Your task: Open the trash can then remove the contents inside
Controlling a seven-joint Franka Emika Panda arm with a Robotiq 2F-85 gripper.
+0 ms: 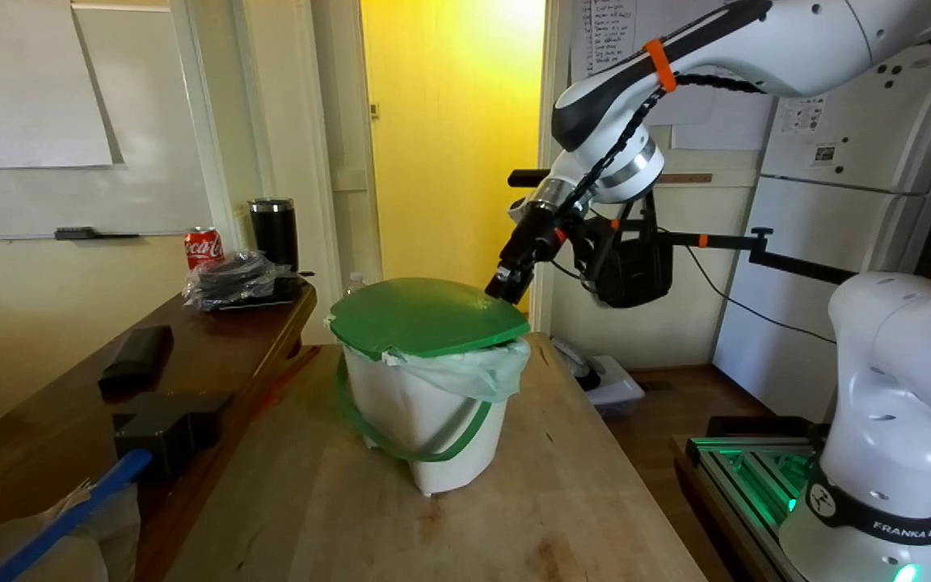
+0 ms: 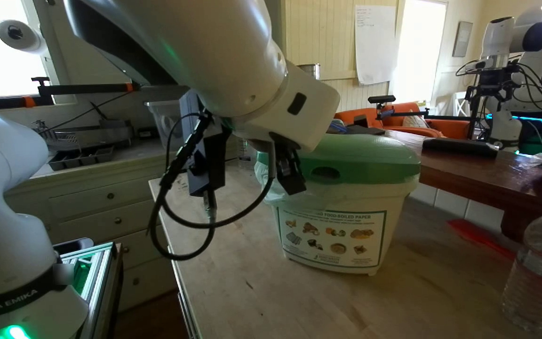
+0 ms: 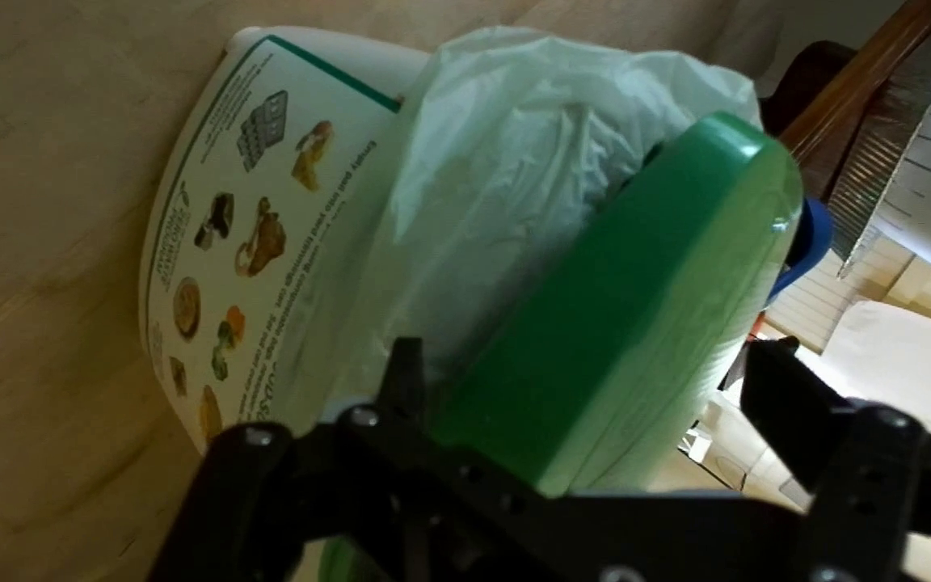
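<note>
The trash can is a white bucket with a green handle. It stands upright on a wooden table and also shows in an exterior view and in the wrist view. Its green lid rests on top, slightly uneven, with a pale bag liner hanging out below its edge. My gripper is at the lid's edge. In the wrist view my gripper is open, with one finger beside the lid's lower edge and liner, the other beyond its top. The contents are hidden under the lid.
A water bottle stands on the wooden table. A red item lies near a higher brown table. That table holds a Coke can, a black tumbler and a bagged item.
</note>
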